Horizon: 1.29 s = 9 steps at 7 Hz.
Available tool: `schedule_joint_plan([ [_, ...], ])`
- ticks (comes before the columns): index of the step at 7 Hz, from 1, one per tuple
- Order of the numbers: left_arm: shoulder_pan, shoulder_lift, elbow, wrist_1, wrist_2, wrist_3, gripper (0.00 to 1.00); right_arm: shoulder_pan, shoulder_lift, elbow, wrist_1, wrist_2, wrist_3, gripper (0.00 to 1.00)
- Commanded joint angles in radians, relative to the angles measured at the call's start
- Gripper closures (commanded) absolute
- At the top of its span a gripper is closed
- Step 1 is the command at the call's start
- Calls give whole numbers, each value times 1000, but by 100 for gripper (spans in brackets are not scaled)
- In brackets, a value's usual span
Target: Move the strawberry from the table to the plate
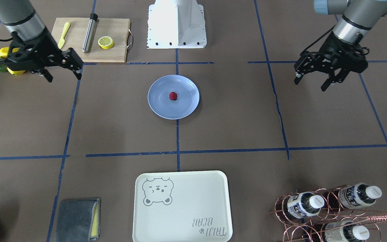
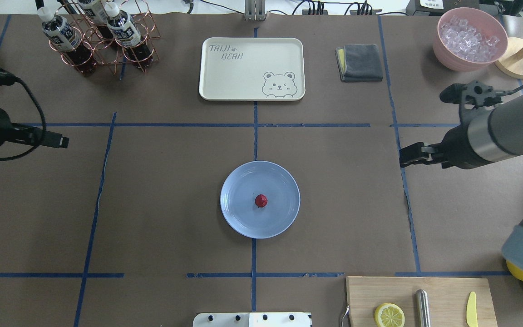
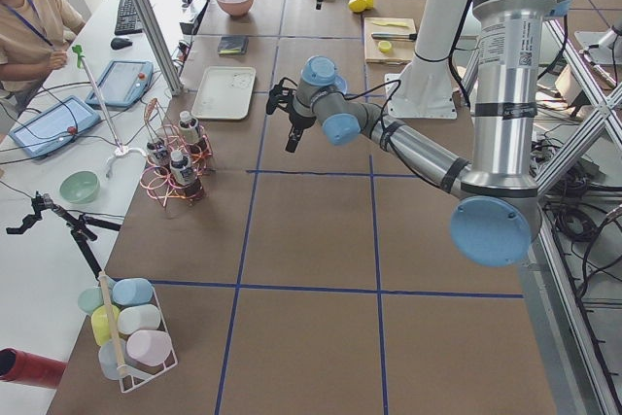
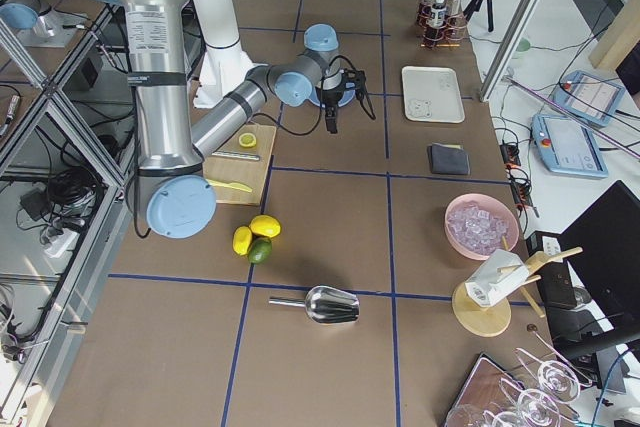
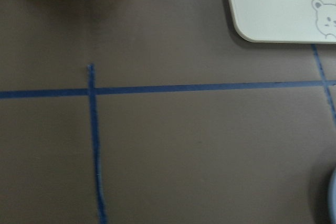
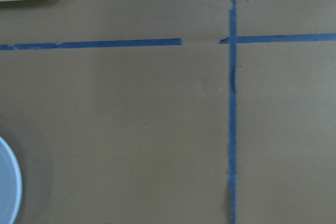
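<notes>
The small dark-red strawberry [image 1: 173, 96] [image 2: 261, 200] lies near the middle of the round light-blue plate [image 1: 158, 104] [image 2: 236, 220], which rests on the brown taped table [image 1: 113, 127]. My left gripper [image 1: 311, 84] [image 2: 59, 141] hovers open and empty well off to the plate's side. On the opposite side my right gripper [image 1: 64, 78] [image 2: 407, 155] also hangs open with nothing in it. Both stay far from the plate. Each wrist view shows bare table, a corner of the bear tray and a sliver of the plate's rim [image 5: 333, 203] [image 6: 9, 187].
A wooden cutting board [image 1: 113, 50] with a lemon half [image 1: 105, 42], yellow knife and steel rod lies by the right arm. Lemons and an avocado [image 4: 256, 240] sit beyond it. The bear tray [image 1: 186, 215], grey cloth [image 1: 76, 220], bottle rack [image 1: 328, 211] and ice bowl [image 2: 469, 38] line the far edge.
</notes>
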Motion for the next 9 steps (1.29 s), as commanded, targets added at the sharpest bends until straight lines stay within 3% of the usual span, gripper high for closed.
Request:
schedule_joint_plan([
  [1,-184,135,27,4,-43,390,1,296,-132,-76,-3,221,-430,0],
  [2,-294,153,83,12,-75,572,1,411,-180,-141,-14,240,-672,0],
  [4,-463,177,224,33,-257,744,1,577,-234,-260,-17,243,-1013,0],
  [5,-503,183,217,217,-335,744,0,613,-252,-305,-15,245,-1092,0],
  [6,-510,186,202,298,-341,750,0,621,-256,-317,-15,248,-1113,0],
  [8,-508,187,225,297,-324,743,0,635,-253,-318,-47,335,-1114,0],
  [9,-511,179,217,279,-286,743,0,635,-257,-318,-49,335,-1114,0],
])
